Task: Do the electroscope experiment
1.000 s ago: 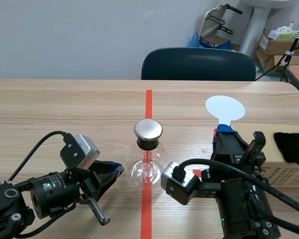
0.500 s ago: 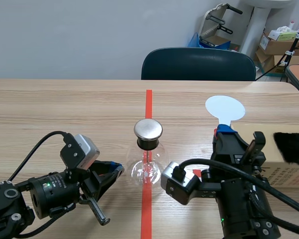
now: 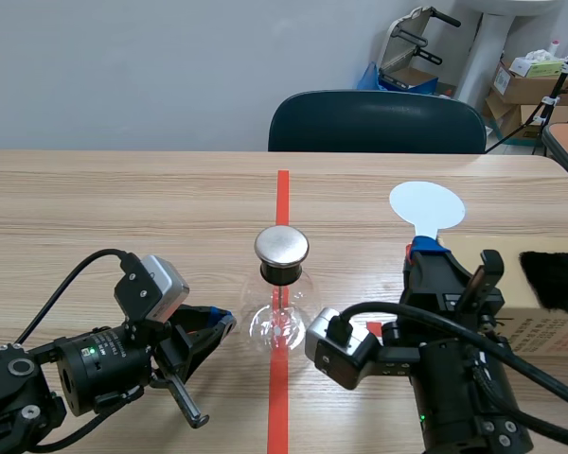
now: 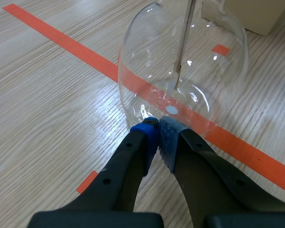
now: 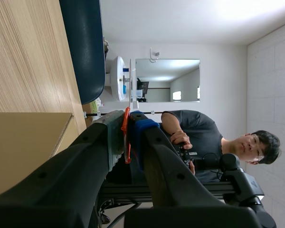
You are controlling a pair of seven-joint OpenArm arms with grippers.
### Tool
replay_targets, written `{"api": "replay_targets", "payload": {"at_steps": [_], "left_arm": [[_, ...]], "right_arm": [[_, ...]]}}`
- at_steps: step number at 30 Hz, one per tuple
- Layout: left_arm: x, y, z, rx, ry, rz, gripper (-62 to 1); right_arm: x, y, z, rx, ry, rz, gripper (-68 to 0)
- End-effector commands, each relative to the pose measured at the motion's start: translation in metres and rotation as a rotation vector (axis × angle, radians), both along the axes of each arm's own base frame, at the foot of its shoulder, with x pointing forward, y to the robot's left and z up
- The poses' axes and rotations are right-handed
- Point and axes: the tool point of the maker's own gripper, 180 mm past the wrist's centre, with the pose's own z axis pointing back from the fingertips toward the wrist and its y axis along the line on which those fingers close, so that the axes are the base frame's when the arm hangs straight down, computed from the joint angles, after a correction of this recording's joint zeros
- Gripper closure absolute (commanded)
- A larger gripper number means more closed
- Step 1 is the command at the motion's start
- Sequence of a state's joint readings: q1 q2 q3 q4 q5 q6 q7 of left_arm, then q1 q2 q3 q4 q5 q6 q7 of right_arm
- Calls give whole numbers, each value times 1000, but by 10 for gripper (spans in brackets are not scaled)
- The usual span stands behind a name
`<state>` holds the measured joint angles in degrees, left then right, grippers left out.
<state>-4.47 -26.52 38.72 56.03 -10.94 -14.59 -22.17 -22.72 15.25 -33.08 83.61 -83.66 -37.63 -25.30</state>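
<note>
Glass flask (image 3: 280, 322) with metal cap (image 3: 281, 246) sits mid-table on the red tape line. Left gripper (image 4: 159, 135) fingers closed together, holding nothing, tips right at the flask's base. Right gripper (image 5: 128, 128) clamped on the white paddle (image 3: 427, 205), beside a cardboard box (image 3: 554, 326).

lab/office rm: taped table (image 3: 123, 199), chair (image 3: 377, 121), cardboard boxes (image 3: 525, 85).
</note>
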Motion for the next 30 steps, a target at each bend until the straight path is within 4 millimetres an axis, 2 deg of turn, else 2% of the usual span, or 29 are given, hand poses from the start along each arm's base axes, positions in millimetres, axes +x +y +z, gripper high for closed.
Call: {"api": "replay_targets", "payload": {"at_steps": [1,7,14,17,20,22,25,30], "left_arm": [[4,-3,10,-26,-25,1,-34],[4,-5,13,-40,-35,0,-34],[4,-4,12,-36,-32,0,-34],[4,-3,11,-34,-30,-1,-41],[2,2,15,-32,-42,-10,-120],[-4,6,27,-61,-61,-22,-187],[-26,5,52,-133,-92,-105,-275],[-69,5,81,-198,-108,-201,-361]], "right_arm": [[5,0,10,0,-33,13,-17],[3,-6,17,-9,-56,28,-17],[-14,-27,50,-29,-154,74,-17],[-22,-41,48,-58,-135,84,-17],[-31,-62,46,-72,-104,54,-18],[-37,-75,45,-77,-83,41,-18],[-42,-96,45,-72,-65,21,-18],[-43,-126,60,-37,-101,3,-18]]}}
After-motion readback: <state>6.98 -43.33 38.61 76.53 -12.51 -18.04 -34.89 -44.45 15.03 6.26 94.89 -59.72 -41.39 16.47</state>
